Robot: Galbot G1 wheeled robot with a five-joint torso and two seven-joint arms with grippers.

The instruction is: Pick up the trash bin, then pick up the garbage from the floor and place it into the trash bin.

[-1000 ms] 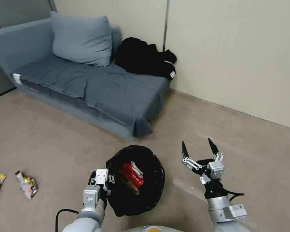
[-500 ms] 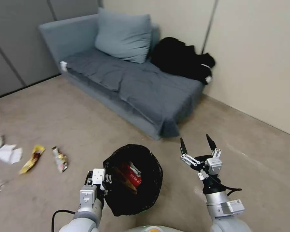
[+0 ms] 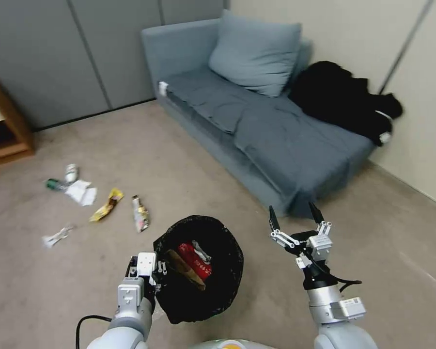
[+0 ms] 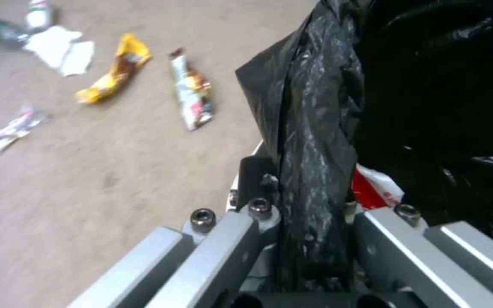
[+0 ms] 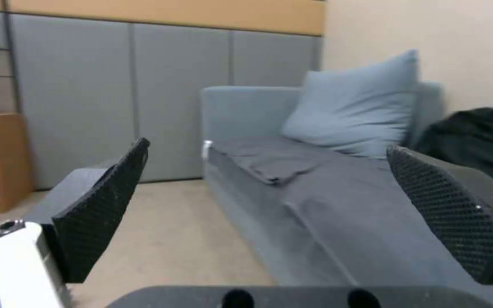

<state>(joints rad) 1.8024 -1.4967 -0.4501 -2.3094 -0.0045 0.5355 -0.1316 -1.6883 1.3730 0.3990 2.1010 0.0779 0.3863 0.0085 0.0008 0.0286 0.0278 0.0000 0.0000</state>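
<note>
Left fingers (image 4: 258, 205) clamp the bin (image 3: 198, 271) by its bag-covered rim, right fingers (image 3: 295, 215) spread empty; the slick bag may slip.

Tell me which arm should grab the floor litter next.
Probably the right. The right gripper is open and empty, while the left gripper is shut on the trash bin rim. The wrappers lie to the left.

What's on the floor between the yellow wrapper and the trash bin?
In the head view, one crumpled snack wrapper lies on bare floor between the yellow wrapper and the trash bin, apart from both.
</note>
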